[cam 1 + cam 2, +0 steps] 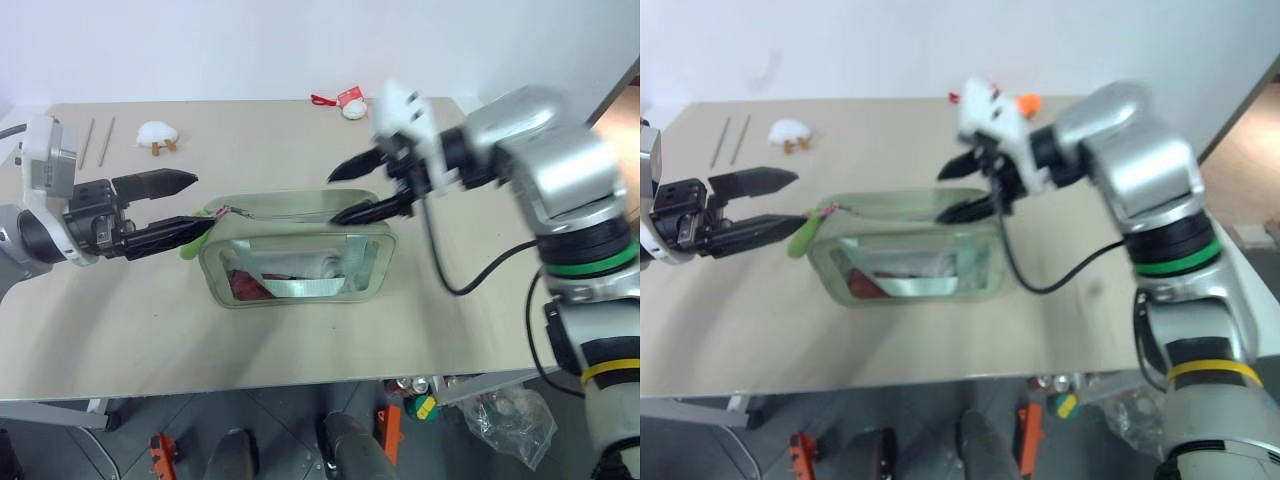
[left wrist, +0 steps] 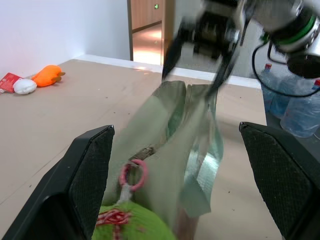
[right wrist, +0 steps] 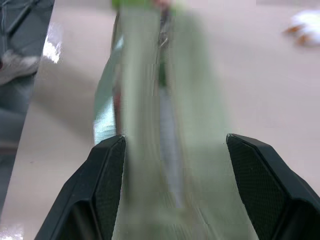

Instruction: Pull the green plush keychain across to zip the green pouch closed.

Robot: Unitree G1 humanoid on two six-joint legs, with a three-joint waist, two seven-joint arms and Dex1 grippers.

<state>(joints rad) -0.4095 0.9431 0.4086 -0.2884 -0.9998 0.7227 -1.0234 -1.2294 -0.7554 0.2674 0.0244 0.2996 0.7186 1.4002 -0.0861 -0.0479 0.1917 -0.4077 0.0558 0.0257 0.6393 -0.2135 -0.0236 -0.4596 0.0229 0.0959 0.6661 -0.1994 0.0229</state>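
The pouch (image 1: pixel 296 250) lay on the bench (image 1: pixel 120 320), long axis running left to right, the keychain (image 1: pixel 197 232) hanging off its left end. The left gripper (image 1: pixel 182 203) was nearer, spread wide and empty, its near finger by the plush. The right gripper (image 1: pixel 352 192) hovered, released, over the pouch's right end, holding nothing

Left gripper (image 2: pixel 182 185) with black fingers (image 2: pixel 87 175) spread wide either side of lime-green plush keychain (image 2: pixel 132 227) on pink ring; beyond, pale sage-green soft pouch (image 2: pixel 170 130), right gripper (image 2: pixel 197 65) above its far end; orange plush toy (image 2: pixel 47 75) at the table's far edge.
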